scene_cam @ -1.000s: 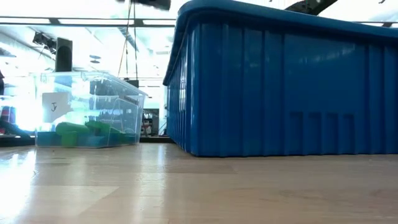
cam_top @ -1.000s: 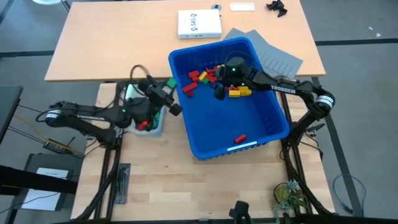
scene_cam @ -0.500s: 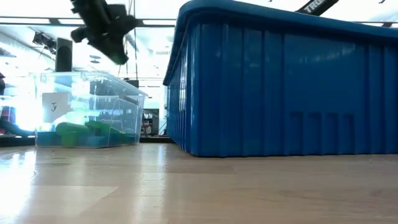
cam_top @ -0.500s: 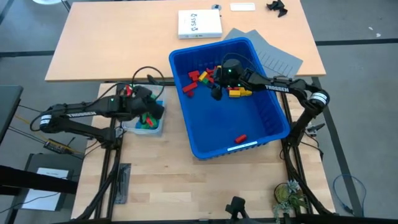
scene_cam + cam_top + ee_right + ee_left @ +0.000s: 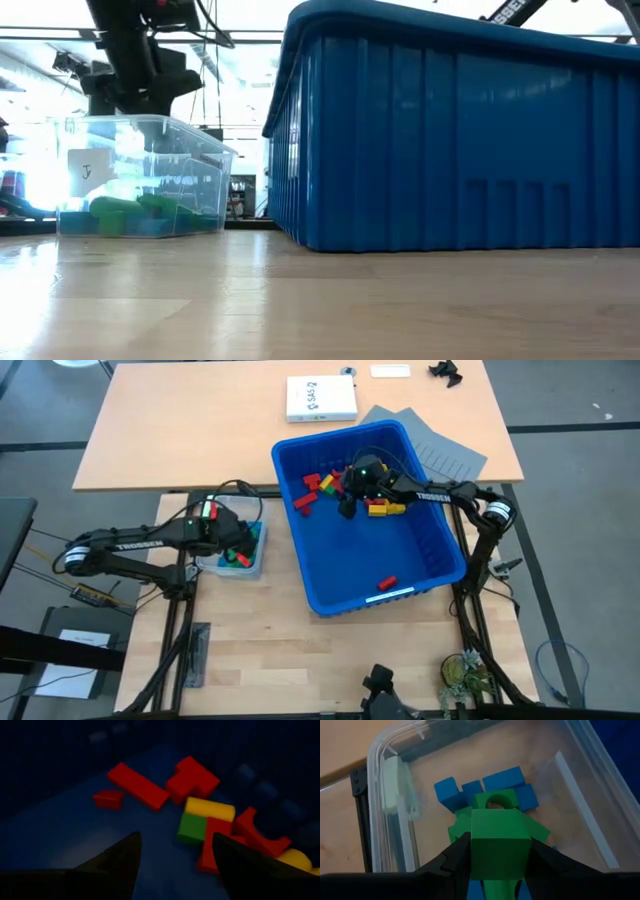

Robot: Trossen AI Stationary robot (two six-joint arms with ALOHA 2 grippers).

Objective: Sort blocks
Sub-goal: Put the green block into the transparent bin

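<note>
A clear tub (image 5: 232,557) left of the blue bin (image 5: 410,555) holds blue and green blocks (image 5: 502,780) on its floor. My left gripper (image 5: 500,851) hangs over the tub's inside, shut on a green block (image 5: 500,832); in the low view this arm (image 5: 135,55) stands just above the tub (image 5: 150,175). My right gripper (image 5: 175,845) is open inside the blue bin, above a pile of red, yellow and green blocks (image 5: 205,817) at the bin's far part (image 5: 340,485). A lone red block (image 5: 386,582) lies near the bin's front wall. My left gripper pinches the green block by two opposite sides (image 5: 476,851) between its two fingers. The fingers slant down from above. The block is lifted clear, above the blocks that lie in the tub.
A white box (image 5: 320,398) and grey sheets (image 5: 445,452) lie on the far table behind the bin. The bin's tall blue wall (image 5: 460,130) fills the right of the low view. Bare wood (image 5: 250,640) lies in front of the tub and bin.
My left gripper has swung from beside the bin's left wall toward the table's left, sunk, and tipped downward over the tub, carrying the green block. My right gripper has sunk lower in the bin toward the pile of blocks.
</note>
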